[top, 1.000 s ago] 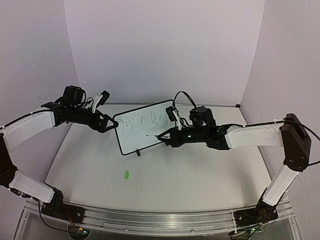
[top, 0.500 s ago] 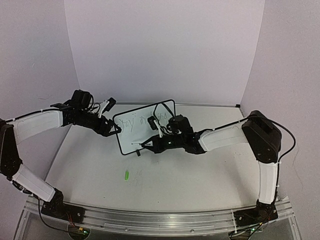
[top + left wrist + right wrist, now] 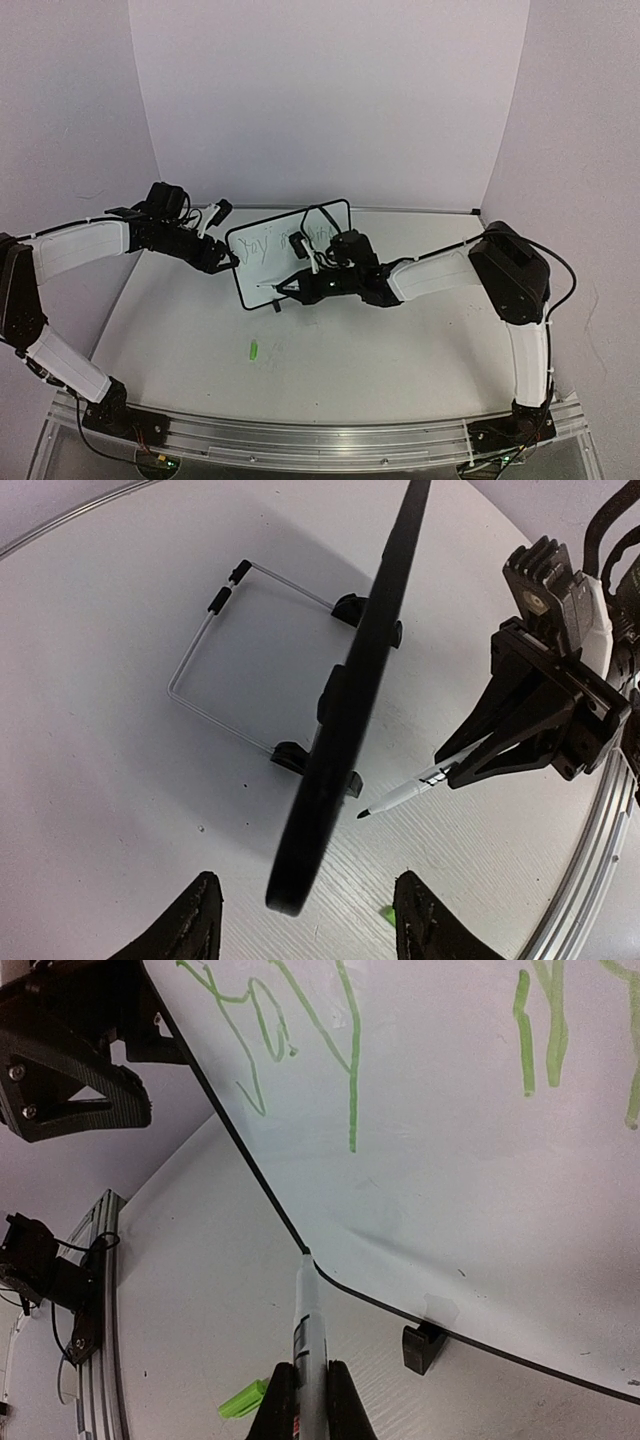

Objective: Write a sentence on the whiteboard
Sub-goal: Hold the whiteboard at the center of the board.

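The whiteboard (image 3: 268, 268) stands tilted on small black feet at mid-table; in the left wrist view it shows edge-on as a black frame (image 3: 350, 700). The sentence (image 3: 262, 245), a thin green scrawl (image 3: 300, 1040), runs across its upper face. My right gripper (image 3: 305, 287) is shut on a white marker (image 3: 306, 1330), whose tip rests at the board's lower left corner. My left gripper (image 3: 226, 259) is at the board's left edge. Its fingers (image 3: 200, 920) stand on either side of the frame, apart from it.
A green marker cap (image 3: 253, 350) lies on the table in front of the board, also seen as the cap (image 3: 243, 1398) beside the marker. A wire stand (image 3: 215, 650) props the board from behind. Purple walls close the back and sides.
My right arm has swept left along the board, bringing the marker tip from mid-board to the lower left corner. My left jaws have narrowed around the board's left edge.
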`<action>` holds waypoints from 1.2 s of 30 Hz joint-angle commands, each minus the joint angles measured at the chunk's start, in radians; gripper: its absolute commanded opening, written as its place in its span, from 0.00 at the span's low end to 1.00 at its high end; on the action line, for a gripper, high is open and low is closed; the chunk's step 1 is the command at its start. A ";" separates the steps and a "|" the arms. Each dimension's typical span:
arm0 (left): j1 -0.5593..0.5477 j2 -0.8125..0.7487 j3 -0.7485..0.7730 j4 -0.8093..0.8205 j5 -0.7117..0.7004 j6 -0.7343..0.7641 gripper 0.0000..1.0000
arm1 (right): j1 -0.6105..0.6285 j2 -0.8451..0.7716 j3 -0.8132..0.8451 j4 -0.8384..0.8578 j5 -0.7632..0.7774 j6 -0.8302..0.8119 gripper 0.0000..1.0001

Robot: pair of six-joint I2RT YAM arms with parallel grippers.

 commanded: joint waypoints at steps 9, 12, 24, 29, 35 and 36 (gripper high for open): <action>0.007 0.016 0.045 0.065 0.109 -0.021 0.35 | 0.002 0.036 0.072 0.003 -0.006 -0.019 0.00; 0.007 0.022 0.046 0.060 0.109 -0.018 0.26 | 0.001 0.041 0.075 0.002 -0.001 -0.017 0.00; 0.007 0.036 0.041 0.050 0.056 -0.002 0.07 | 0.001 0.042 0.059 0.003 0.022 -0.016 0.00; 0.007 0.044 0.042 0.046 0.034 0.000 0.01 | 0.002 0.043 0.057 0.006 0.035 -0.016 0.00; 0.007 0.047 0.043 0.044 0.022 0.000 0.00 | 0.001 0.044 0.056 0.009 0.051 -0.017 0.00; 0.007 0.047 0.044 0.043 0.021 0.000 0.00 | 0.002 0.045 0.056 0.011 0.053 -0.016 0.00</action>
